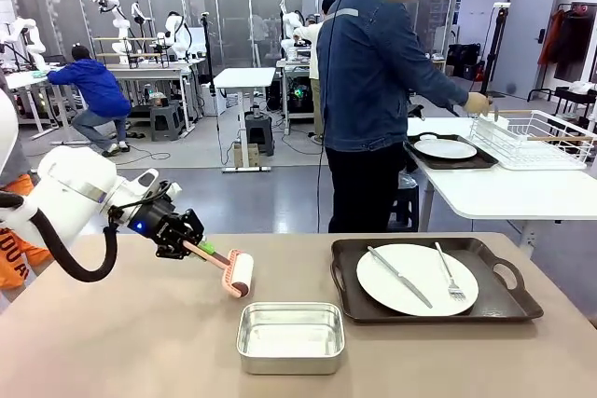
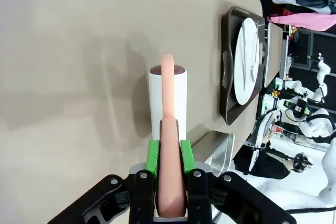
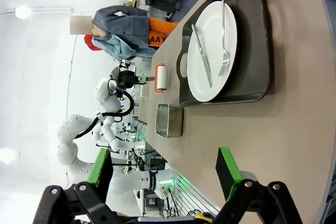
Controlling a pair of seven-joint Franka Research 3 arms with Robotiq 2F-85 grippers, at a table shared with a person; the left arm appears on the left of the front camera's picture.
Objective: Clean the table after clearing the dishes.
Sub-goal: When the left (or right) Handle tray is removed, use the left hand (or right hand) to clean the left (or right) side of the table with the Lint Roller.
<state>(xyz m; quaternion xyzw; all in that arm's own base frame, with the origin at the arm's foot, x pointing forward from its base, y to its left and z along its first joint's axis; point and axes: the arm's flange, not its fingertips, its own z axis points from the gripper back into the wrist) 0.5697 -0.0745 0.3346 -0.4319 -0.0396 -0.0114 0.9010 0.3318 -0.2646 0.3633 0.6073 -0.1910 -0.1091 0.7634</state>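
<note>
1. The left gripper (image 1: 193,245) is clenching a pink lint roller (image 1: 241,275) by its handle, over the table (image 1: 121,342).
2. The right gripper (image 3: 163,166) is hanging with jaws released.
3. One tray (image 1: 347,277) with a plate (image 1: 378,291) is sitting on the table's right.

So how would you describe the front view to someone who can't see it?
A white robot arm's left gripper is shut on a pink-handled lint roller, its white roll down at the beige table. Nearby sit a steel pan and a dark tray with a plate, knife and fork. Beyond, a person faces a smaller white table.
</note>
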